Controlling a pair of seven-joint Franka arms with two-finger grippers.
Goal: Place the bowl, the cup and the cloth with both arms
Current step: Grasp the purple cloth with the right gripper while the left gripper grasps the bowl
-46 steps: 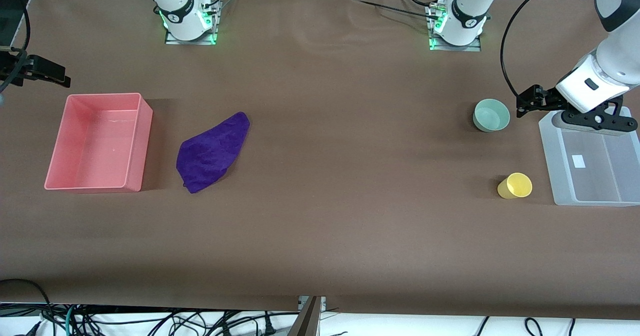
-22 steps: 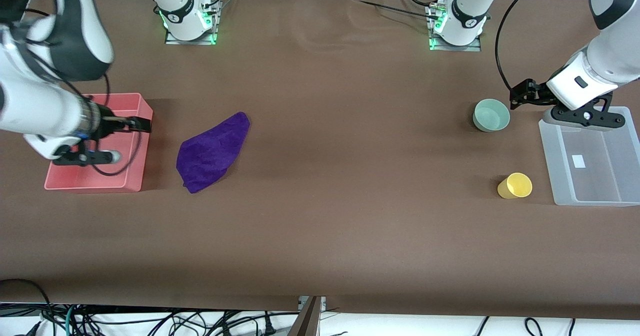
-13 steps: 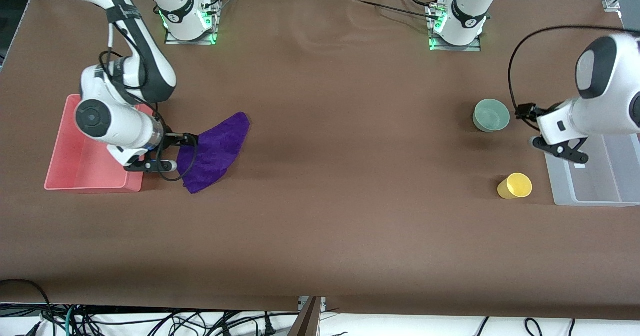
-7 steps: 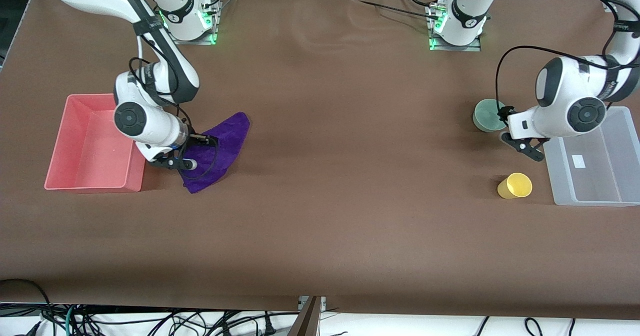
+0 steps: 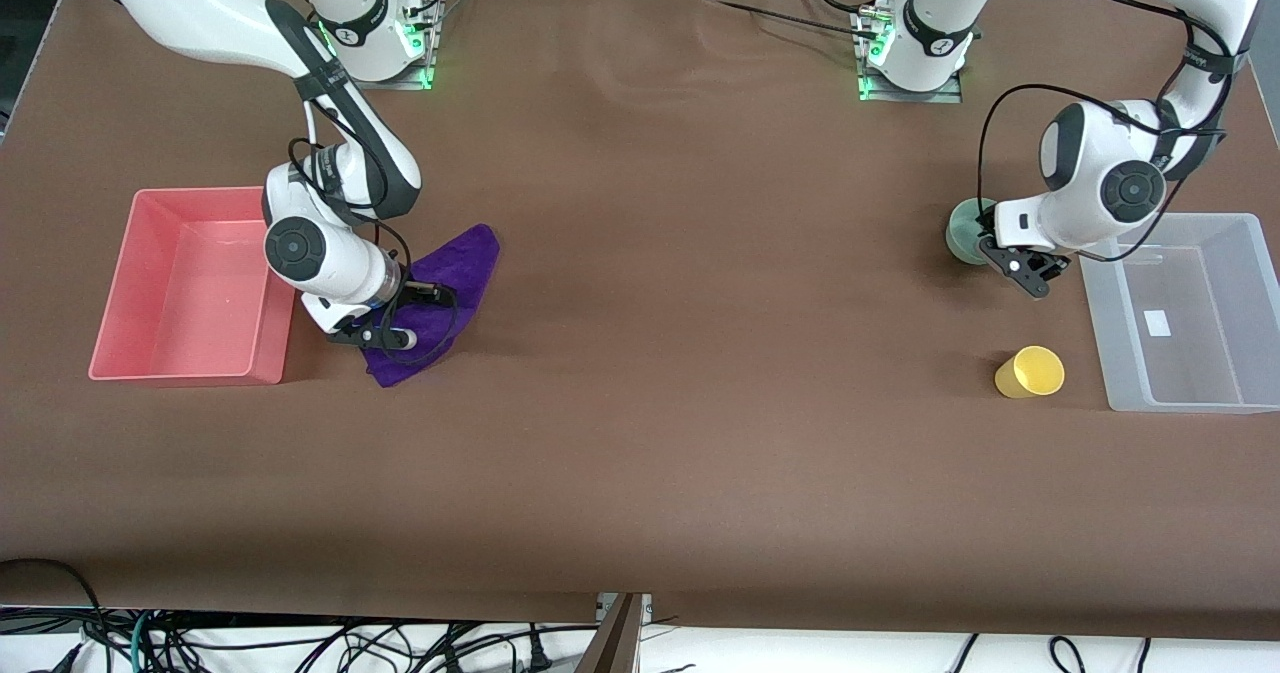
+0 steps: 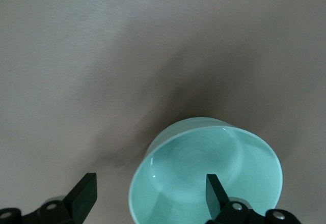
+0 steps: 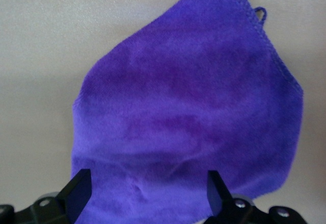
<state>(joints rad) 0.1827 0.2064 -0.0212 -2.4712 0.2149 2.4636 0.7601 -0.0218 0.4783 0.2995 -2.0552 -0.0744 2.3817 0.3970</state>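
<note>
Left wrist view: left hand [image 6: 147, 201] spread, straddling bowl [image 6: 206, 178] rim (nothing gripped).

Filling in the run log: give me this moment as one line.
left tool: open, straddling bowl rim | right tool: open over cloth | cup: untouched | nothing held

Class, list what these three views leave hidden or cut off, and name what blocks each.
- Front view: the right part of the bowl sits under the left gripper.
- Front view: part of the cloth is covered by the right gripper.
- Left wrist view: the bowl's rim is cut by the frame edge.
- Neither wrist view shows the cup.
</note>
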